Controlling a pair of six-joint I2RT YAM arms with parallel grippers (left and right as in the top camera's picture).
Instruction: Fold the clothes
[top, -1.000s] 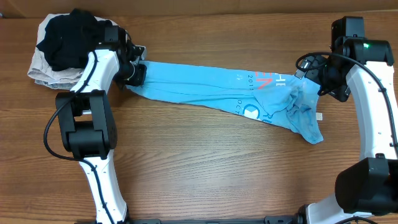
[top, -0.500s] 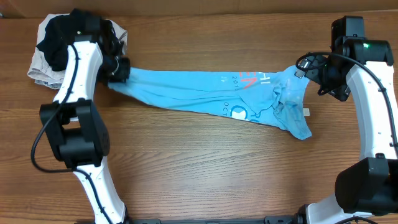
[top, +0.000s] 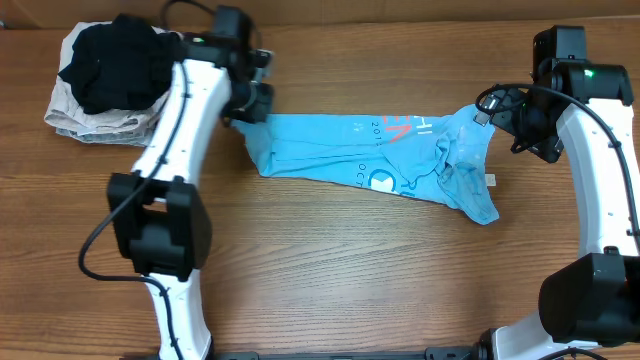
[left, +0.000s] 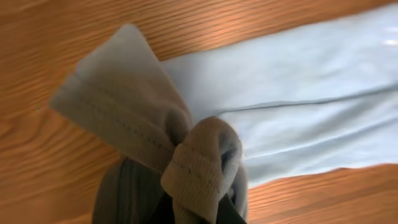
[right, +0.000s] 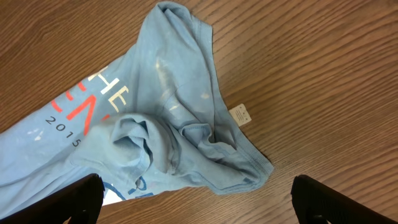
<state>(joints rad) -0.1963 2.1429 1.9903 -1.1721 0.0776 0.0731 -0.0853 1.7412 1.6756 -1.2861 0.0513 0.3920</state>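
Observation:
The sky-blue T-shirt (top: 370, 155) with red and white lettering lies stretched and bunched across the table's middle. My left gripper (top: 250, 105) is shut on the shirt's left end; the left wrist view shows a bunched hem (left: 202, 165) pinched in the jaws, cloth trailing right. My right gripper (top: 505, 115) hangs above the shirt's right end, open and empty. In the right wrist view its fingertips (right: 196, 202) are spread wide over the crumpled shirt (right: 168, 124), with a small white tag (right: 240, 114) at its edge.
A black garment (top: 115, 60) lies on a beige folded cloth (top: 75, 115) at the back left corner. Bare wooden table (top: 350, 270) lies in front of the shirt.
My left gripper has swung right with the shirt's left end, from beside the black garment toward the middle, so the shirt is shorter and slacker. The right arm stayed put.

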